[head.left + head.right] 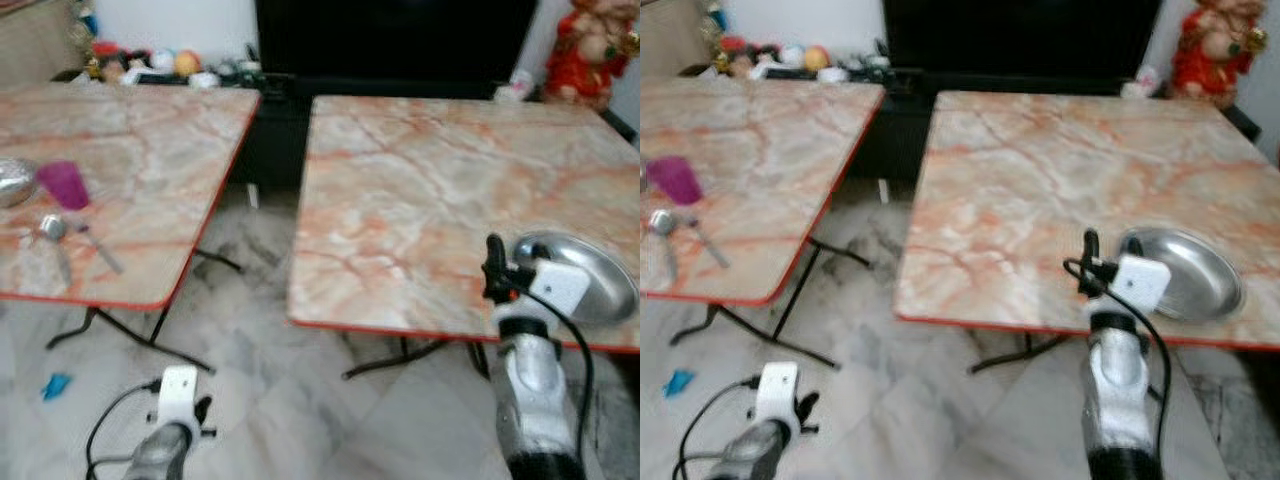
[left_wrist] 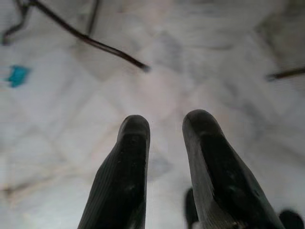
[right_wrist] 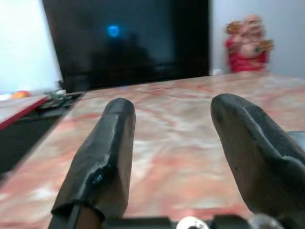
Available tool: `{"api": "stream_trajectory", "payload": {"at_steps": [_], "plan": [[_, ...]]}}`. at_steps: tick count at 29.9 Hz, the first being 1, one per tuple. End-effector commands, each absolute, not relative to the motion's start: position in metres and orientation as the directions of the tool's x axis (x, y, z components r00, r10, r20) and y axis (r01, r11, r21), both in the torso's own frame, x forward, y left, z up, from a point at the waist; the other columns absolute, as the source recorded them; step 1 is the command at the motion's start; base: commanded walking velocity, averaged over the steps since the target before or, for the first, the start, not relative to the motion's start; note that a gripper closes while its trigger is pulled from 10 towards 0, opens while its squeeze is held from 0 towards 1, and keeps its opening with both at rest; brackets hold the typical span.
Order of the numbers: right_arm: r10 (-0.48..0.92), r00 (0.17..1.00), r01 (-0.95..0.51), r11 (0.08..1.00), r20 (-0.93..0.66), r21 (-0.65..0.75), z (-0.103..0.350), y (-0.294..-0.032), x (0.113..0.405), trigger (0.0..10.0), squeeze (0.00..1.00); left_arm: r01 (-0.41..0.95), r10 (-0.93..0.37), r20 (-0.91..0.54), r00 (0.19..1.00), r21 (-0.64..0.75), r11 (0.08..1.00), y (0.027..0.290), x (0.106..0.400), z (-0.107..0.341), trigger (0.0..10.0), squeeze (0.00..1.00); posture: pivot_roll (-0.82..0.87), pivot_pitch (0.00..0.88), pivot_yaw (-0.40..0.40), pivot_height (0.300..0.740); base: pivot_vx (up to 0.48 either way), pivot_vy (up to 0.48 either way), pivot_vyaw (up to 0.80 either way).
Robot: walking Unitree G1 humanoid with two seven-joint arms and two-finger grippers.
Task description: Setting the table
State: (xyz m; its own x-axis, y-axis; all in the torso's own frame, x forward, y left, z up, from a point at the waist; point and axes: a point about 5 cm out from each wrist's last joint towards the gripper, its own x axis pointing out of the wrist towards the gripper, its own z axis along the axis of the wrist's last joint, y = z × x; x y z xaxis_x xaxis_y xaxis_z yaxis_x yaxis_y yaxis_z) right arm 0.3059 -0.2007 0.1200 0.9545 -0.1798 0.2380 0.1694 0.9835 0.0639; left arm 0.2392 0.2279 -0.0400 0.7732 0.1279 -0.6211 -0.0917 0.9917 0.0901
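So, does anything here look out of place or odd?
A small blue scrap lies on the floor under the left table. The spoon and fork there lie askew beside the purple cup. Nothing spilled or broken.

Two marble-patterned folding tables (image 1: 420,190) on pale marble floor (image 1: 270,400), before a dark cabinet (image 1: 395,40).

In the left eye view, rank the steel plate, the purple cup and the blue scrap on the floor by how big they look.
1. steel plate, on the right table, partly hidden behind the right gripper
2. purple cup, on the left table
3. blue scrap, on the floor

The plate lies nearer the camera than the cup, which adds to its apparent size.
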Motion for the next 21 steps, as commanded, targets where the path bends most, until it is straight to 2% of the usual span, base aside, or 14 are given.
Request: {"api": "stream_trajectory", "payload": {"at_steps": [1,21], "plan": [[-0.197,0.952,0.188,0.98,0.235,0.057,0.12,-0.2085,0.305,10.0,0.0,-0.098,0.122,-0.635,0.762,0.073,0.992,0.2222,0.2361,-0.044,10.0,0.0,0.05,0.0,0.007,0.74,0.0,0.386,0.0],[-0.186,0.954,0.177,0.982,0.235,0.061,0.1199,-0.2053,0.3064,10.0,0.0,-0.098,0.122,-0.633,0.764,0.072,0.993,0.2224,0.237,-0.0433,10.0,0.0,0.06,0.0,0.013,0.74,0.0,0.386,0.0]]}}
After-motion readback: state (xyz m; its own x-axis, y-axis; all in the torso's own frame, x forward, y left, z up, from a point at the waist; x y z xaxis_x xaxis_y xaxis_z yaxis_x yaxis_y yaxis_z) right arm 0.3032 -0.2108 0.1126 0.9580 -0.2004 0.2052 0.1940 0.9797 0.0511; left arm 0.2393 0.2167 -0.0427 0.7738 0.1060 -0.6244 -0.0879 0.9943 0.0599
